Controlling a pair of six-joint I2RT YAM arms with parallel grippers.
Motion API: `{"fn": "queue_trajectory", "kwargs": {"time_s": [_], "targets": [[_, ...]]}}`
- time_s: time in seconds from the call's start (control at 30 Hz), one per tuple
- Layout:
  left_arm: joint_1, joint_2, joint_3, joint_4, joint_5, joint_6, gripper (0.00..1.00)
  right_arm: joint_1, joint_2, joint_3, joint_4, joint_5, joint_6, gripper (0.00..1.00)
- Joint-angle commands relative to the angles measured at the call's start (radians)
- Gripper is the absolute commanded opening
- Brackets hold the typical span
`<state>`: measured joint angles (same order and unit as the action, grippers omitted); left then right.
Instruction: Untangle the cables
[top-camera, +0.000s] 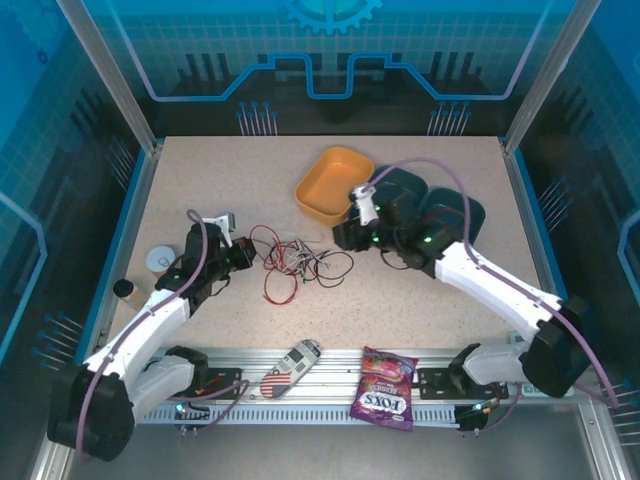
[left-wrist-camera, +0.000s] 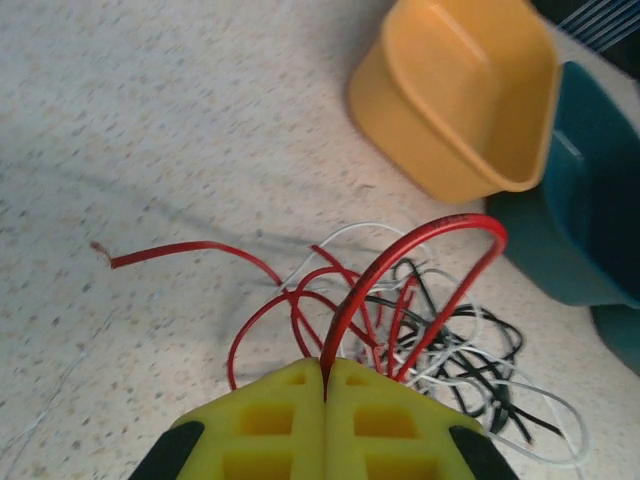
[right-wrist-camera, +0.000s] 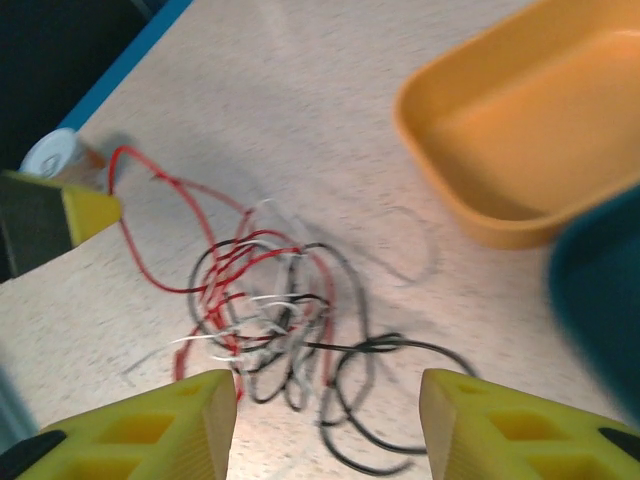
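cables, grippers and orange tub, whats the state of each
left gripper, shut on the red cable
right gripper, open, holding nothing
red cable, one loop pinched, rest tangled
black cable, tangled, not held
white cable, tangled, not held
orange tub, upright, empty

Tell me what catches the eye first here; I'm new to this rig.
A tangle of red, black and white cables lies mid-table, with an orange tub just behind it. The left gripper pinches a red cable; the right gripper, open, points at the tangle.
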<state>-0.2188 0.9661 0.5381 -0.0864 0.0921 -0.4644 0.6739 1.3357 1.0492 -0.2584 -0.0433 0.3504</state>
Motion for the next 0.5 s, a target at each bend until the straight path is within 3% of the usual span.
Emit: {"fn": "queue_trajectory", "kwargs": {"time_s": [0.0,0.27,0.47], "targets": [[0.006,-0.051,0.022,0.063,0.087,0.061,0.0,0.049,0.089,0.028,0.126,-0.079,-0.003,0.53],[0.005,-0.073,0.031,0.082,0.157,0.089,0.0,0.079,0.319,0.156,0.237,-0.253,0.025,0.49],[0.004,-0.076,0.042,0.073,0.191,0.103,0.0,0.084,0.397,0.204,0.266,-0.268,0.024,0.53]]}}
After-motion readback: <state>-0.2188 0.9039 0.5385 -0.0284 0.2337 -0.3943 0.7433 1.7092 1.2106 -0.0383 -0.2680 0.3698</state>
